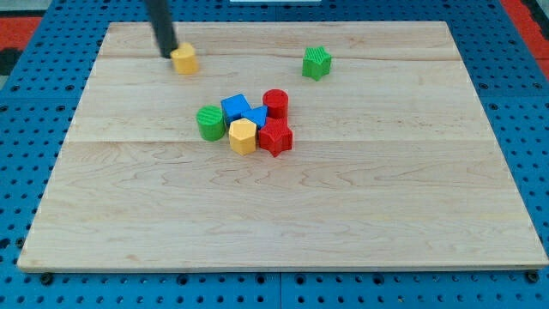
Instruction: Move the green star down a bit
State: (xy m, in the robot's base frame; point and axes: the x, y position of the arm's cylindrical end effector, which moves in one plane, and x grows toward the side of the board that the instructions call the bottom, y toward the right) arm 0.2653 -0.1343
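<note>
1. My tip [168, 55] sat near the view's top-left part of the wooden board [343, 223], the dark rod rising from it out of the top edge.
2. There were no jaws to report on this tool; it was a plain rod, holding nothing, and its end looked to be touching or just beside the yellow block [184, 58] on its right.
3. The green star [316, 63] stood well off to the right of my tip, at about the same level, alone near the board's top edge.
4. Below and to the right of my tip, towards the board's middle, was a tight cluster.
5. In it, the green cylinder [209, 122] was nearest my tip, with the blue cube [236, 107] just right of it.
6. The red cylinder [275, 102] lay farther right, the yellow hexagonal block [244, 136] below the blue cube, and the red star-like block [276, 136] beside it.
7. A second blue block [258, 117] peeked out between them; I could not tell its shape.
</note>
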